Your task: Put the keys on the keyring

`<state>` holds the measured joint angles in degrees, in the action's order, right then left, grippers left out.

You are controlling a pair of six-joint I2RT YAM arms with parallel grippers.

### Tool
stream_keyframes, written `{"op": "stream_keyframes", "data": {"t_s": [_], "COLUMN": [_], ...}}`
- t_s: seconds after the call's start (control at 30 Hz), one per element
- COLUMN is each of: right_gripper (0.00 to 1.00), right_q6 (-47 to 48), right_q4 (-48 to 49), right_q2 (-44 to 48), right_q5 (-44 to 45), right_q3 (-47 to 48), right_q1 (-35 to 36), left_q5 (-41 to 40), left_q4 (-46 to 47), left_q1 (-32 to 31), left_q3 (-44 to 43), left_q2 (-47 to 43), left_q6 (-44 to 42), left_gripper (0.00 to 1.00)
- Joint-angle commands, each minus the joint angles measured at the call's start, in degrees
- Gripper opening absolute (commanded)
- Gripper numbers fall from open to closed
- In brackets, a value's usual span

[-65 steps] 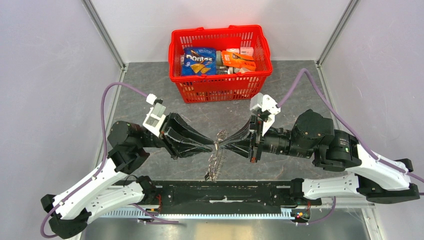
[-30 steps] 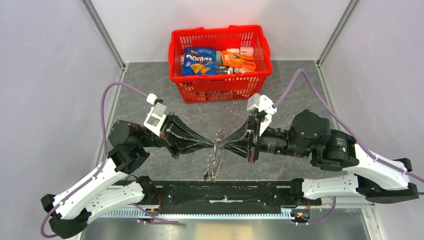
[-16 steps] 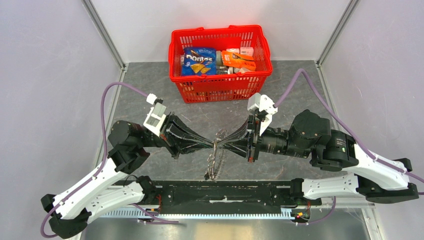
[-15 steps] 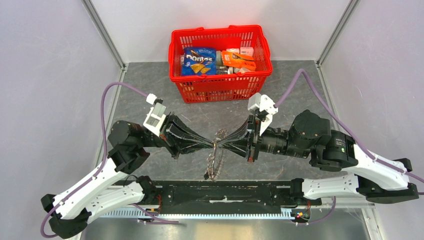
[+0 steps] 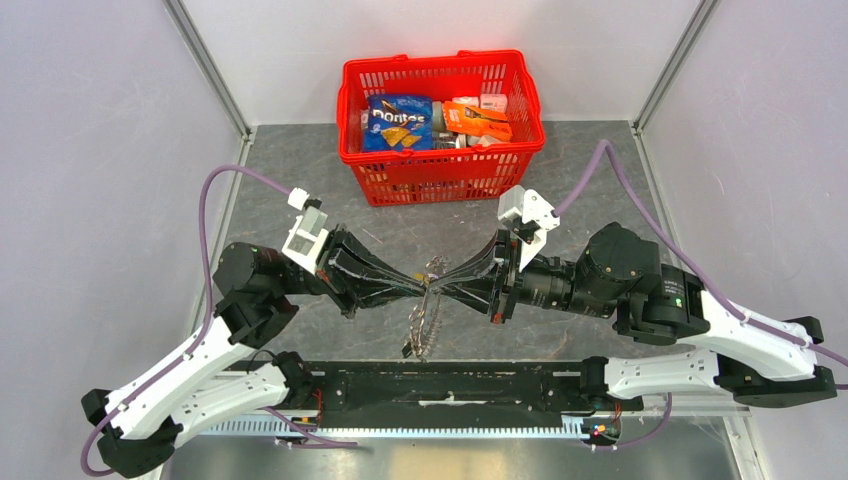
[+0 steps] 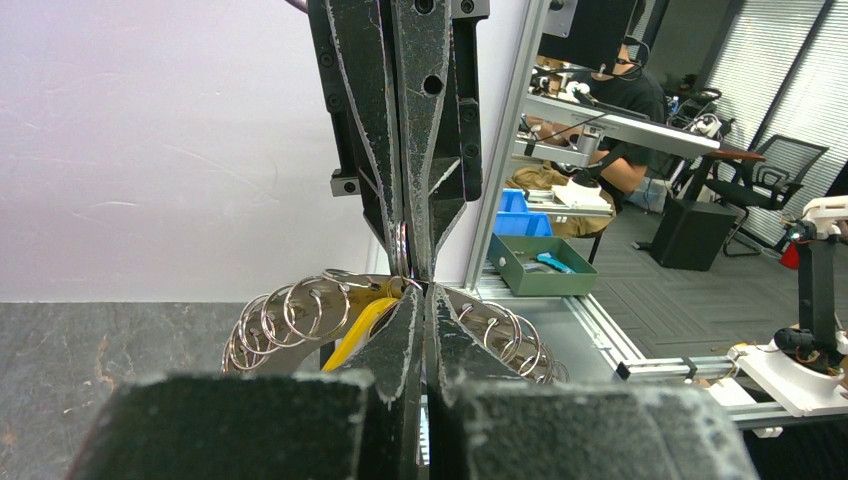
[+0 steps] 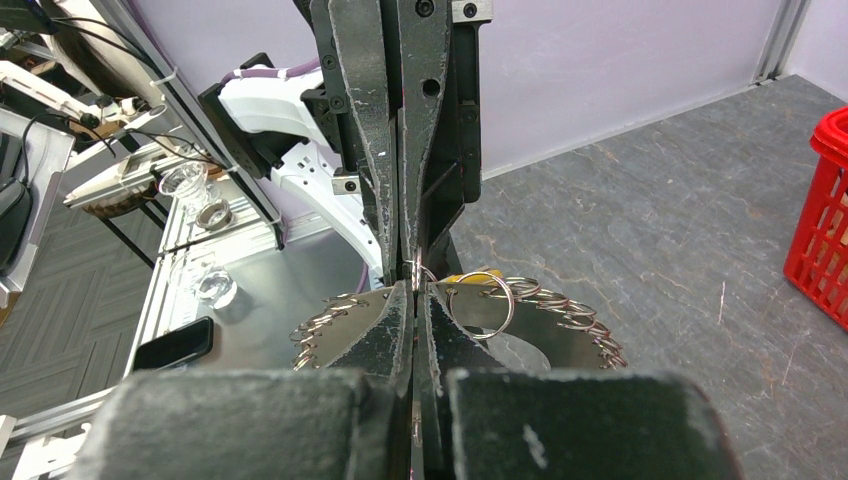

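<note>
Both pincers were squeezed shut and met tip to tip on the near side of the red basket, above the grey table. The left pincer pointed in from the basket's left and the right pincer from its right, with barely a gap between their points. Each was pinching the wire of the keyring, with no daylight between its fingers beyond the thin metal they gripped. In the left wrist view I could see a loop of wire nipped between the right pincer's fingers.

The keyring hung at that meeting point, directly in front of the basket and well apart from it. From above it looked edge-on, trailing down from the tips toward the arm bases. In both wrist views its many small silver loops fanned out to either side of the closed fingers. The yellow key lay among those loops, just beside the left pincer's tips. I could not tell whether it was threaded onto the ring or only resting against it.
</note>
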<state>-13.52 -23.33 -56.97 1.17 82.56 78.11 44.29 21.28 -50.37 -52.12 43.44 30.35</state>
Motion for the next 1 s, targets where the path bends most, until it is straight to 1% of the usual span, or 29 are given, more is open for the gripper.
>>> {"op": "stream_keyframes", "data": {"t_s": [0.0,0.43,0.97], "right_gripper": [0.0,0.0,0.0], "right_q6": [-0.71,-2.33,-3.1], "right_q4": [10.65,17.69,28.25], "right_q2": [1.02,2.69,3.85], "right_q5": [2.04,5.21,3.38], "right_q3": [-0.42,-3.92,-7.85], "right_q1": [-0.06,-0.06,-0.06], "left_q5": [2.09,2.4,1.77], "left_q4": [-0.68,-0.66,-0.69], "left_q1": [-0.17,-0.26,-0.34], "left_q3": [-0.8,-0.36,0.26], "left_q2": [0.34,0.12,0.14], "left_q6": [-2.12,-2.49,-3.27], "left_gripper": [0.02,0.02,0.02]}}
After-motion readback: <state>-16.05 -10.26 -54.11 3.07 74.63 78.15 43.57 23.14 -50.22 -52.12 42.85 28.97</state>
